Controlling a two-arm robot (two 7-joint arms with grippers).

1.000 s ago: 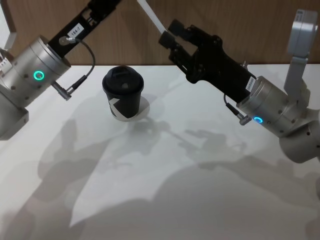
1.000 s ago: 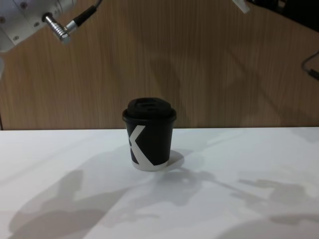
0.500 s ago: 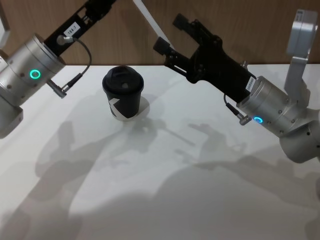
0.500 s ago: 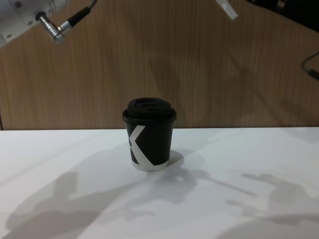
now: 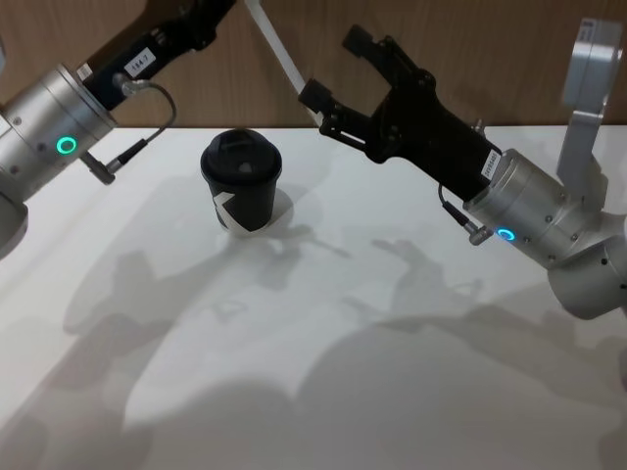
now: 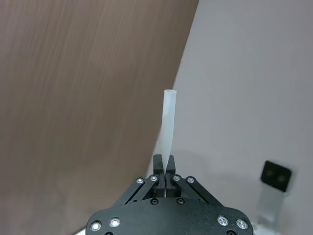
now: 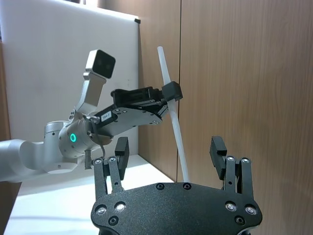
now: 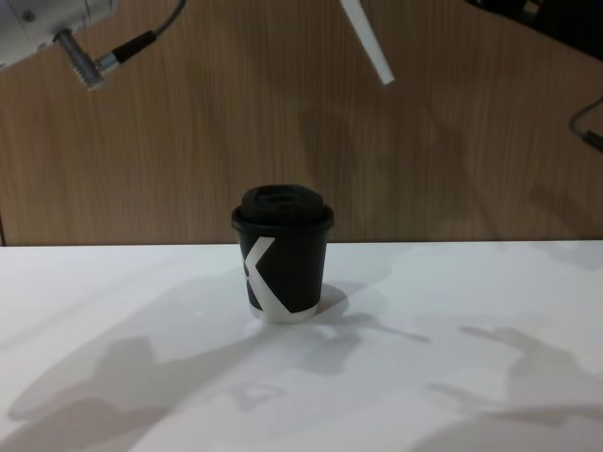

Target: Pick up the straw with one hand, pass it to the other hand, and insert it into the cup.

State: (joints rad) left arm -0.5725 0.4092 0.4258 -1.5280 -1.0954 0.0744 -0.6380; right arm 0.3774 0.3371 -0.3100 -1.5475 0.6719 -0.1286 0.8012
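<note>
A white straw [image 5: 277, 51] and a white-marked black cup [image 5: 241, 164].

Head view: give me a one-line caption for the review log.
Left gripper holds the white straw slanted above the lidded black cup; right gripper open beside its lower end.

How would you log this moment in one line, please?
left tool: shut on straw | right tool: open by straw's lower end | cup: lidded, on table

A small white label [image 5: 137, 62] on the black far section of the left arm [image 5: 54, 137] carries dark print that reads roughly "184-7". The cup [image 8: 283, 268] bears a white angular mark [image 8: 259, 275] shaped like a letter K. The right arm [image 5: 534, 211] has a white label [image 5: 487, 164] whose print is too small to read.
</note>
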